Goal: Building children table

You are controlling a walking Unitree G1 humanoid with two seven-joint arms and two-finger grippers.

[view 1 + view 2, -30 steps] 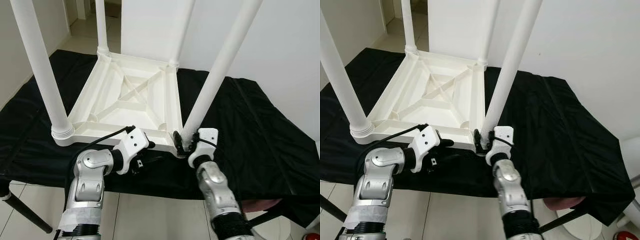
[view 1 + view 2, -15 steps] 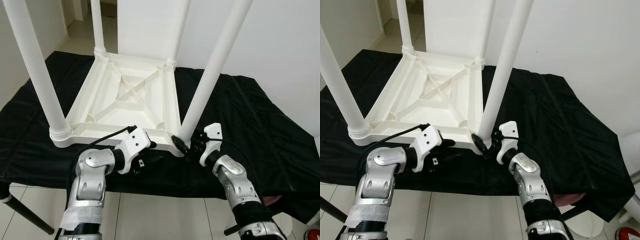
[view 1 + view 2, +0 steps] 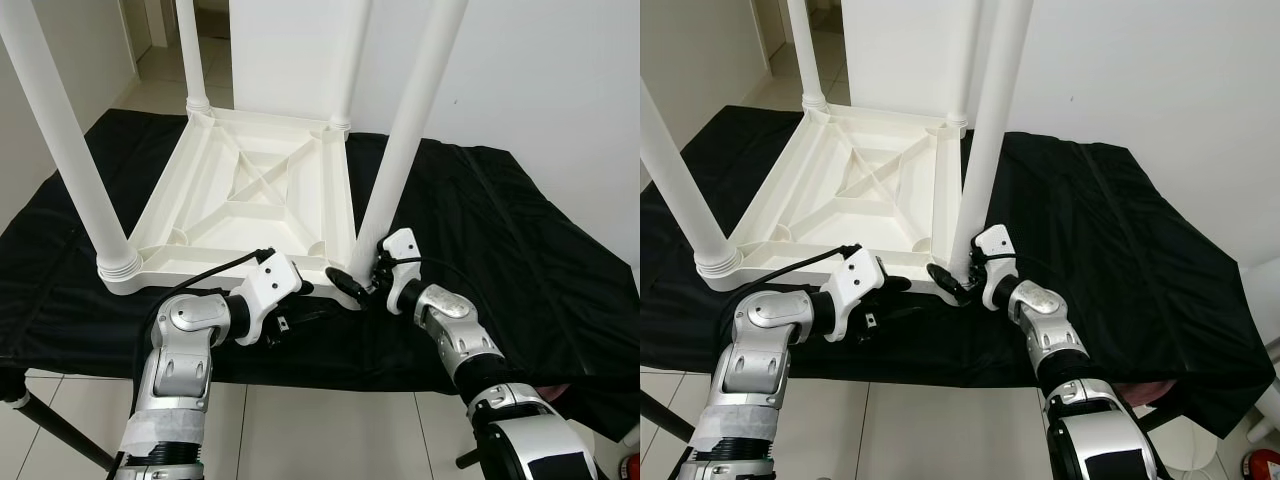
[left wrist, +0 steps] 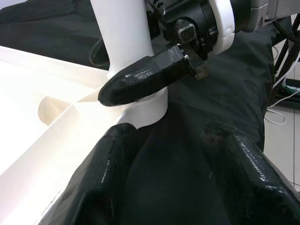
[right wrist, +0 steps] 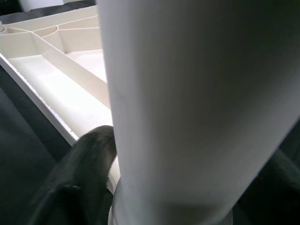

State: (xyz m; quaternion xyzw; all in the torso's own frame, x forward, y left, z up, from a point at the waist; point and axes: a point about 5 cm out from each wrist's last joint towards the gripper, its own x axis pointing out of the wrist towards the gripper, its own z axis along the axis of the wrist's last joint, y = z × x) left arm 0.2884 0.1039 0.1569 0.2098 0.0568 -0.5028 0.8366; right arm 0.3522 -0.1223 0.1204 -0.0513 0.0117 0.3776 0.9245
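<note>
A white children's table (image 3: 245, 190) lies upside down on a black cloth (image 3: 500, 230), its legs pointing up. My right gripper (image 3: 358, 282) is open around the base of the near right leg (image 3: 400, 160), where it meets the tabletop corner. In the right wrist view that leg (image 5: 187, 93) stands between the fingers (image 5: 79, 173). My left gripper (image 3: 300, 315) is open and low on the cloth, just before the same corner and against the tabletop's front edge. The left wrist view has its fingers (image 4: 117, 154) spread on the cloth, with the right gripper's finger across the leg base.
The near left leg (image 3: 70, 150) and two far legs (image 3: 187, 50) rise as tall obstacles. The cloth-covered surface ends just behind my arms, with tiled floor (image 3: 300, 440) below. A white wall (image 3: 540, 90) stands on the right.
My right wrist has swung from under the leg round to its right side, turning the gripper about the leg base. The left arm has held still. The camera has shifted a little.
</note>
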